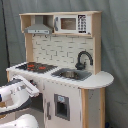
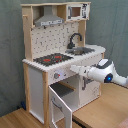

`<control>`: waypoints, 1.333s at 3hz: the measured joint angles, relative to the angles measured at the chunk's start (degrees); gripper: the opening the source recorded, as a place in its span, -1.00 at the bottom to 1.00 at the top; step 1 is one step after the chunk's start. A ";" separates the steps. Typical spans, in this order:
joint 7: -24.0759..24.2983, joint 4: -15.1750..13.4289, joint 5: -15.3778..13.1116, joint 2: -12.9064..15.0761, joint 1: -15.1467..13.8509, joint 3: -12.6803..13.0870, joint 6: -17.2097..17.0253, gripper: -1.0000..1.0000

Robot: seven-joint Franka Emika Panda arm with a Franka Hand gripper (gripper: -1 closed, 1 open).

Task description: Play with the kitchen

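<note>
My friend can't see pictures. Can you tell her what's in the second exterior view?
A white robot arm reaches toward the front of a toy kitchen, just above its open lower door. On top are a stovetop, sink and black faucet.

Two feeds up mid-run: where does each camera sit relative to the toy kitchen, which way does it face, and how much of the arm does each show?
First exterior view: off the kitchen front, sink side nearer; arm enters at lower left.
Second exterior view: off the front, stovetop side nearer, open lower door visible; arm enters from the right, gripper by the knobs.
Shared: kitchen, faucet, hood, arm.
</note>
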 joint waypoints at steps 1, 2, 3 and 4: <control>-5.91 0.16 0.00 -0.02 0.00 0.01 -0.17 -1.00; -12.82 0.37 -0.01 -0.03 0.01 0.03 -0.40 -1.00; -18.93 0.56 -0.01 -0.07 0.02 0.09 -0.64 -1.00; -25.21 0.81 -0.01 -0.09 0.06 0.19 -1.16 -1.00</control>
